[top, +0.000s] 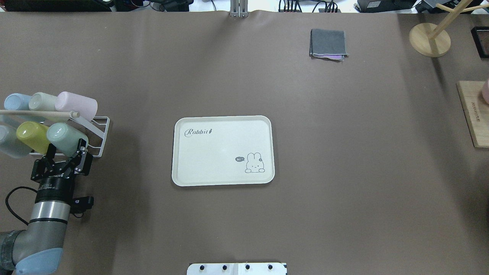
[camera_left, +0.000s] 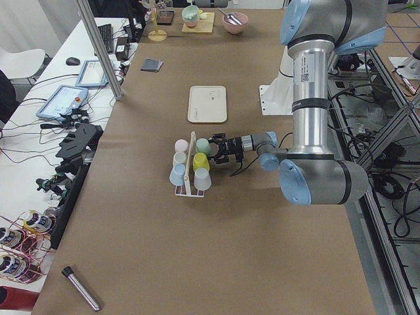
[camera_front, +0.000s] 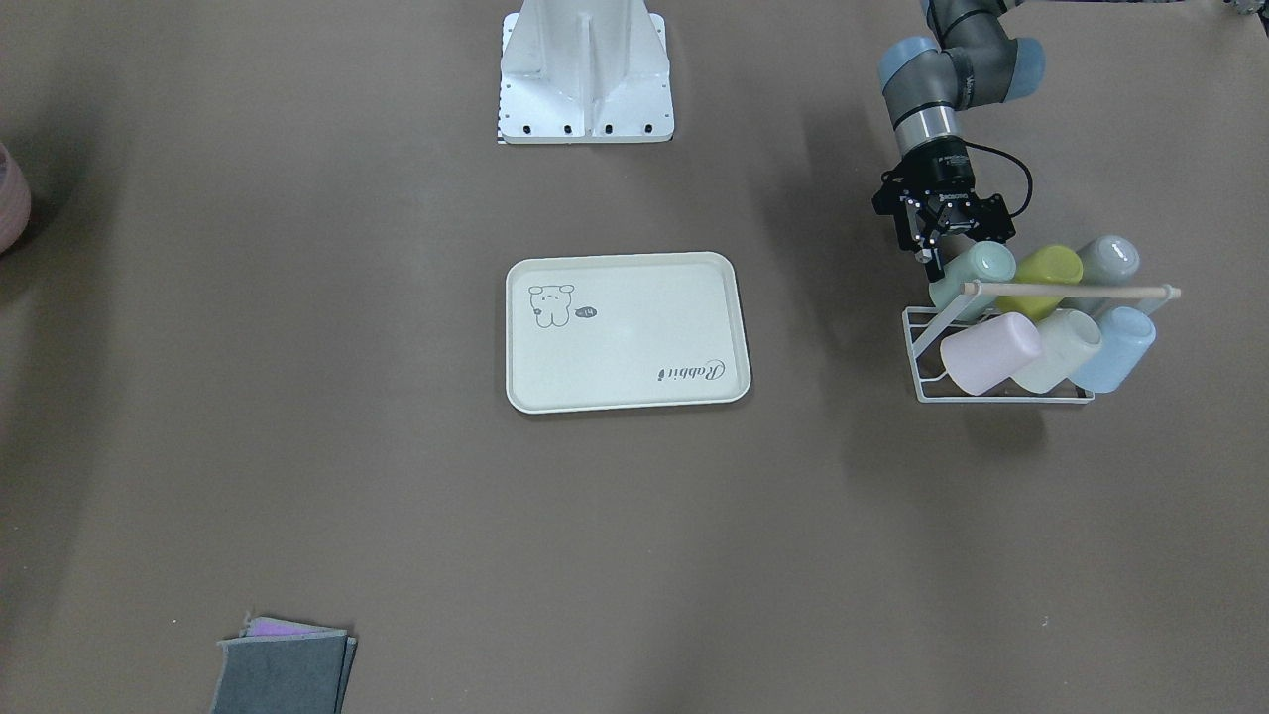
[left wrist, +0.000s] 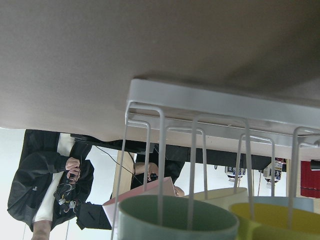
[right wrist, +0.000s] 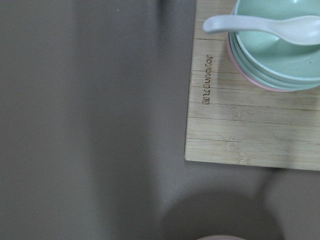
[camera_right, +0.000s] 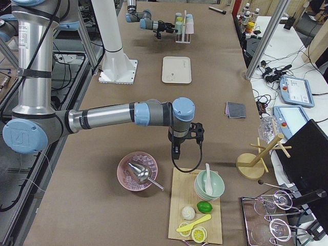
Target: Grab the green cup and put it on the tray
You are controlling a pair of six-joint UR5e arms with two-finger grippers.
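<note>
The green cup (top: 63, 137) rests tilted on a white wire rack (top: 102, 128) at the table's left end, base up, next to a yellow-green cup (top: 32, 133). My left gripper (top: 65, 147) is open. Its fingers stand on either side of the cup's mouth end, and I cannot tell whether they touch it. In the left wrist view the green cup's rim (left wrist: 175, 215) fills the bottom edge behind the rack wires. The cream tray (top: 214, 156) lies bare at the table's middle. My right gripper (camera_right: 177, 148) hangs over the far end near a wooden board; it is open.
Pink (top: 76, 105), cream (top: 44, 101) and blue (top: 15, 102) cups fill the rack's far row under a wooden dowel (top: 38, 113). A folded grey cloth (top: 328, 42) lies beyond the tray. A board with stacked bowls (right wrist: 270, 45) and a pink bowl (camera_right: 137, 170) sit at the right end.
</note>
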